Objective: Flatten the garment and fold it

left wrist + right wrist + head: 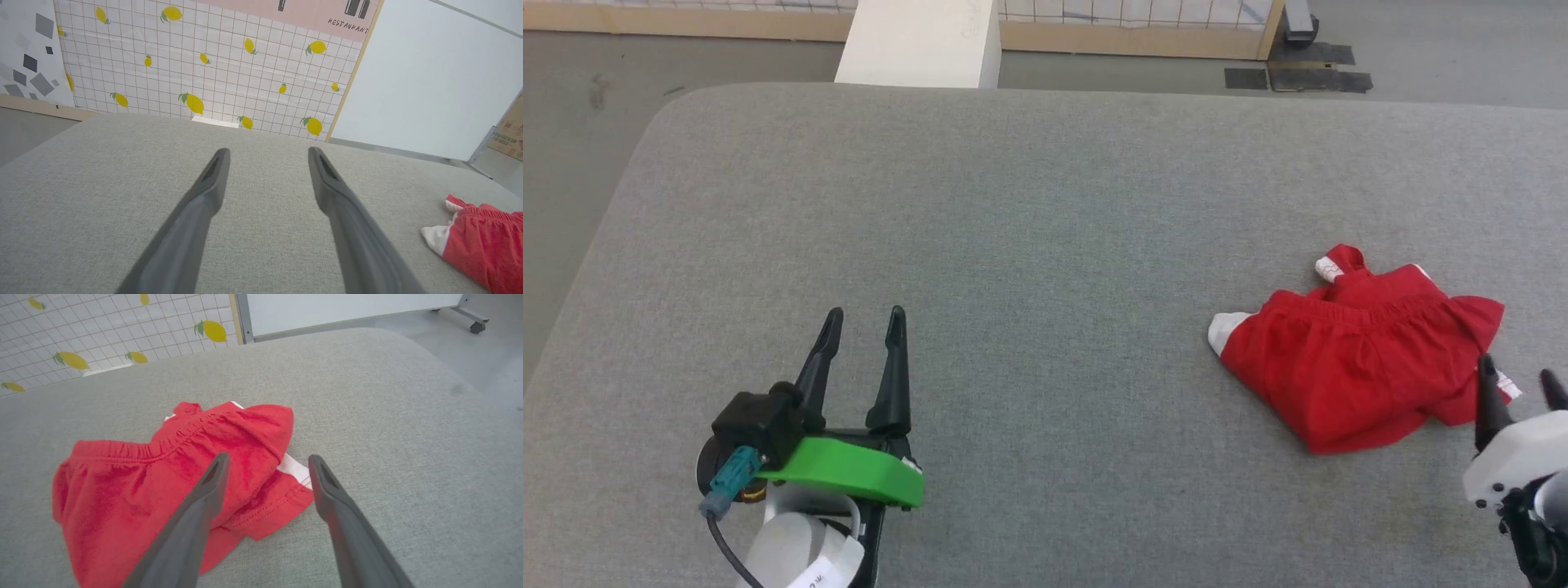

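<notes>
"RESTAURANT", dark hand-drawn capitals, on pink band (253, 6) topping lemon-print grid wall panel (204, 73). Cardboard box (510, 130) at right edge: print too small to read. White tag (827, 572) at head view bottom: black print, cut off, illegible.

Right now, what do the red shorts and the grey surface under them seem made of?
Red shorts: soft matte knit, maybe cotton or polyester; crumpled, with gathered waistband and stitched hem. Grey surface: matte woven upholstery-like fabric; fine weave texture, rounded edge.
</notes>
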Robot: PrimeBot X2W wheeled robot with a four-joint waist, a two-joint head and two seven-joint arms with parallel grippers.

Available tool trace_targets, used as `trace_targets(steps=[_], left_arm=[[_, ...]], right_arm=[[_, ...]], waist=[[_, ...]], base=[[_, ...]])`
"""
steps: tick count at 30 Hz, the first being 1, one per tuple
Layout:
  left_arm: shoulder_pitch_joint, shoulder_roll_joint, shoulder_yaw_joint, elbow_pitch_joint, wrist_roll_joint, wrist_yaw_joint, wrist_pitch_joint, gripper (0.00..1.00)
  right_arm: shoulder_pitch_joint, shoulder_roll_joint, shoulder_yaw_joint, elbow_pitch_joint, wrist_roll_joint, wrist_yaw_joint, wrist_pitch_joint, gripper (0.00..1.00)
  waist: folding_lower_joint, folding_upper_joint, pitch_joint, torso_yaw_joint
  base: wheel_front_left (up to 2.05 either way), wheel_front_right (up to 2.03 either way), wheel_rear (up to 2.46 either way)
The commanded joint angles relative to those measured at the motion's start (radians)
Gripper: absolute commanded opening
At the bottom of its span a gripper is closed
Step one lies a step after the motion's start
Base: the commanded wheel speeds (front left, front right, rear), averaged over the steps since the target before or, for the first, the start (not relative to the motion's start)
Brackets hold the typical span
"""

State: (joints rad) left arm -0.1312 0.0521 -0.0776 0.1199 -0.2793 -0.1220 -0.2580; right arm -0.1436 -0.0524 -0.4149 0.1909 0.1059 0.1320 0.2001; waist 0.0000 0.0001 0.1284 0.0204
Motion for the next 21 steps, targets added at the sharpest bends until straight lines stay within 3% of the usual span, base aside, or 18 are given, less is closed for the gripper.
trace_targets(steps=[1,4,8,15,21], left_arm=[[0.009,-0.002,0.001,0.001,0.007,-0.001,-0.004,1.00],[0.011,-0.002,0.001,0.002,0.006,-0.002,-0.004,1.00],[0.014,-0.002,0.004,0.001,0.006,-0.002,-0.004,1.00],[-0.008,-0.002,-0.012,-0.006,-0.001,-0.004,-0.004,1.00],[-0.027,-0.002,-0.029,-0.013,-0.011,-0.004,-0.004,1.00]], right_arm=[[0.020,0.002,0.013,-0.027,0.005,-0.001,-0.038,1.00],[0.053,0.002,0.101,-0.098,-0.012,-0.001,-0.116,1.00],[0.054,0.002,0.232,-0.156,-0.020,-0.001,-0.116,1.00],[-0.086,0.002,0.363,-0.049,-0.076,-0.001,0.053,1.00],[-0.225,0.002,0.389,0.117,-0.153,-0.001,0.256,1.00]], waist=[[0.0000,-0.0001,-0.003,-0.002],[0.0000,-0.0001,-0.008,-0.005],[0.0000,-0.0001,-0.010,-0.011],[0.0000,-0.0001,0.022,0.009],[0.0000,-0.0001,0.068,0.054]], base=[[0.00,0.00,0.00],[0.00,0.00,0.00],[0.00,0.00,0.00],[0.00,0.00,0.00],[0.00,0.00,0.00]])
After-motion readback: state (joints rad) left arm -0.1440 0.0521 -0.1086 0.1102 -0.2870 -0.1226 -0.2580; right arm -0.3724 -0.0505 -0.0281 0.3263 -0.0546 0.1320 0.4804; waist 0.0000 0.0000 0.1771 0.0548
